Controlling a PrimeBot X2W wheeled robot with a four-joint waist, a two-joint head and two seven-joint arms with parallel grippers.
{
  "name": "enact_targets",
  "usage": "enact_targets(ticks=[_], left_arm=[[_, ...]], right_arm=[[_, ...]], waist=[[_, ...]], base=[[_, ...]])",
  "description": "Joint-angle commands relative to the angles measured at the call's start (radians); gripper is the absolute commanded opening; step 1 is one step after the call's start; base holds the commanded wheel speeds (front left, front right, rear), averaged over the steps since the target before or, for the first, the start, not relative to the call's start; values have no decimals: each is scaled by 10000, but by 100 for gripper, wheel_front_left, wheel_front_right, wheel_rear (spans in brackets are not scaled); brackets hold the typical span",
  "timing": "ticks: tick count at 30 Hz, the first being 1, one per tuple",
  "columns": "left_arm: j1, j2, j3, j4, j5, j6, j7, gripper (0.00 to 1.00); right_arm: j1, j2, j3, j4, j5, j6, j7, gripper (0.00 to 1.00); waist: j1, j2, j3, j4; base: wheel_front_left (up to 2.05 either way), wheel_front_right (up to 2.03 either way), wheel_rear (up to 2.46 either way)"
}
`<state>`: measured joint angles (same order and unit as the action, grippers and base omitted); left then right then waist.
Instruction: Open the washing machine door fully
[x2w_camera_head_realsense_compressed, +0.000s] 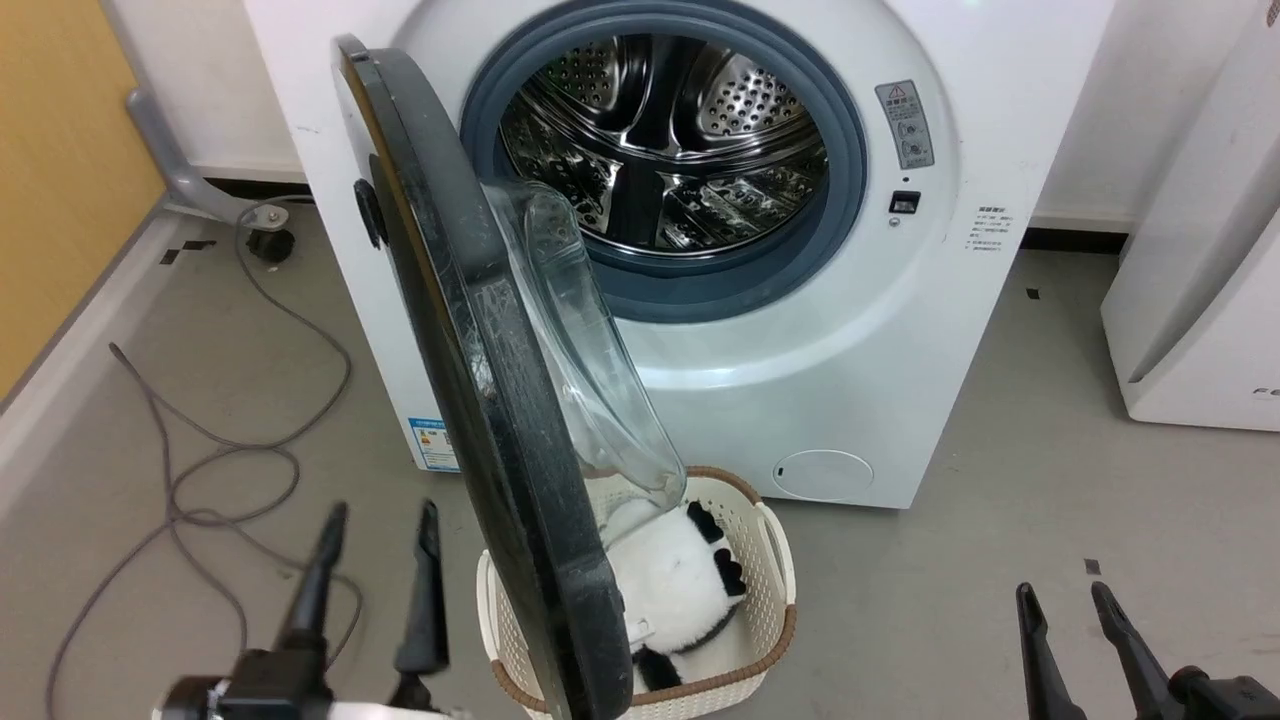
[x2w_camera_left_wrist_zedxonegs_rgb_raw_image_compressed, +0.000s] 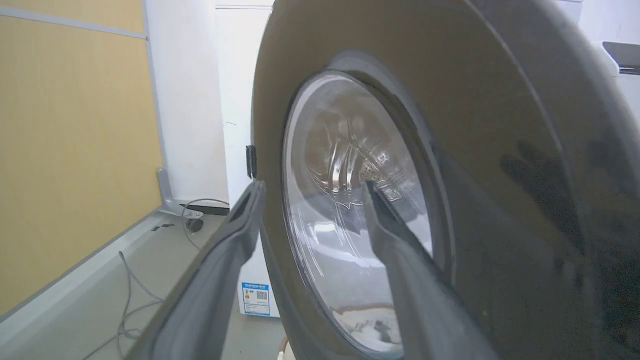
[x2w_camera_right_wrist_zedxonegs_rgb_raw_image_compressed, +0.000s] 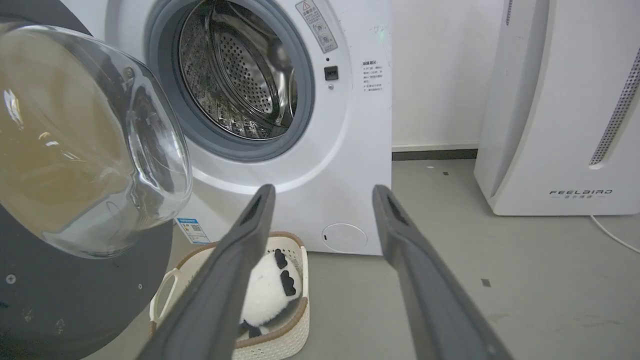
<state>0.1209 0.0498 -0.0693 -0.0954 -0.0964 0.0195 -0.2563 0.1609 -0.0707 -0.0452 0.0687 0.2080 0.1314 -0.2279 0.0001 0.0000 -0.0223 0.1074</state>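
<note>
The washing machine door (x2w_camera_head_realsense_compressed: 470, 350) stands part-open and edge-on in the head view. Its long axis runs from upper left down to lower centre. It is hinged on the left of the washing machine (x2w_camera_head_realsense_compressed: 850, 330), and its free edge hangs over a white basket (x2w_camera_head_realsense_compressed: 770, 560) holding a panda plush (x2w_camera_head_realsense_compressed: 670, 580).

The glass bowl (x2w_camera_head_realsense_compressed: 580, 350) bulges to the right, toward the steel drum (x2w_camera_head_realsense_compressed: 660, 140). The glossy outer face points left.

- **Left wrist view:** shows that outer face (x2w_camera_left_wrist_zedxonegs_rgb_raw_image_compressed: 500, 125). The left gripper (x2w_camera_left_wrist_zedxonegs_rgb_raw_image_compressed: 314, 186) is near it with fingers spread and empty; whether they touch it can't be told.
- **Right wrist view:** shows the matte inner rim (x2w_camera_right_wrist_zedxonegs_rgb_raw_image_compressed: 75, 300), the bowl (x2w_camera_right_wrist_zedxonegs_rgb_raw_image_compressed: 85, 145) and a white FEELBIRD appliance (x2w_camera_right_wrist_zedxonegs_rgb_raw_image_compressed: 550, 125). The right gripper (x2w_camera_right_wrist_zedxonegs_rgb_raw_image_compressed: 324, 189) is spread wide and empty, well apart from the door.

A cable (x2w_camera_head_realsense_compressed: 200, 470) lies on the floor at left.
</note>
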Motion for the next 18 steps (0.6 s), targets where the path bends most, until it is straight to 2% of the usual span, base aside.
enact_targets(ticks=[1,2,3,4,12,18], left_arm=[[-160,11,90,-334,-54,81,-55,100],[-221,10,149,-621,-64,121,-55,91],[-309,9,223,-926,-72,163,-55,36],[-398,9,297,-1220,-84,206,-55,0],[-1472,6,291,-3241,-52,564,-55,0],[-2056,6,-186,-3939,10,510,-55,0]], right_arm=[[123,8,-11,52,42,-7,-68,100],[126,5,-10,66,47,-7,-75,100],[128,1,-6,79,55,-7,-80,100],[128,-2,-3,89,64,-7,-85,100],[121,-19,-101,114,189,-7,-59,100],[23,-40,-104,47,237,-7,-14,100]], waist=[[-1,0,-19,15],[-1,0,-28,22],[-1,0,-33,29],[-1,0,-36,33],[-1,0,-31,79],[-1,0,-9,4]], base=[[0,0,0],[0,0,0],[0,0,0],[0,0,0],[0,0,0],[0,0,0]])
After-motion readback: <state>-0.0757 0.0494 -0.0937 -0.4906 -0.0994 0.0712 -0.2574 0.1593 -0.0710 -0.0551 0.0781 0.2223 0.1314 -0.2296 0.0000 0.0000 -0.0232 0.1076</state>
